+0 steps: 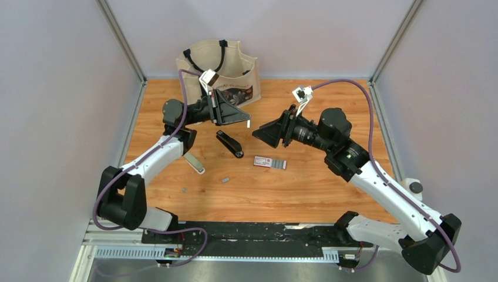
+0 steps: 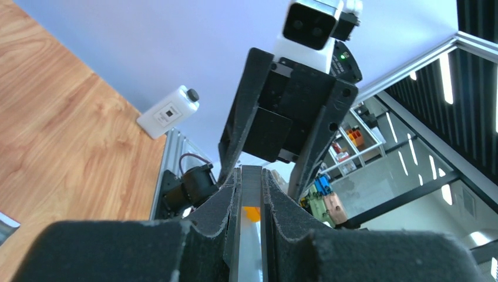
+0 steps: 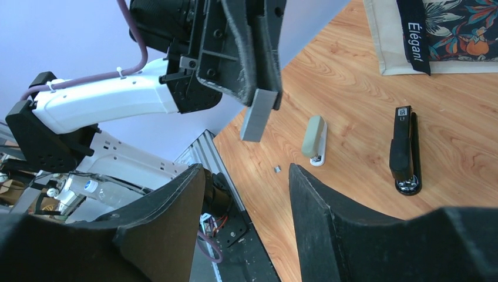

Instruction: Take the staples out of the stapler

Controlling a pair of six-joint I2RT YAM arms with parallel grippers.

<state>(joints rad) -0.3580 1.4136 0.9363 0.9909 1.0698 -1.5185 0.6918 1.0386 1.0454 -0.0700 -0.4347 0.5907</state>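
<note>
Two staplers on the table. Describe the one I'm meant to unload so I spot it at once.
On the wooden table, look left, beside the white forearm of the left arm. The stapler lies there: small, grey-green top over a pale base. The black stapler nearer the middle is longer and all dark.

Tote bag [image 1: 217, 64] at far edge of table [image 1: 305, 194]; black stapler [image 1: 229, 144] near red-white packet [image 1: 270, 163].

The black strap [image 3: 414, 35] of the tote bag [image 3: 382, 35] reads "Elégant".
</note>
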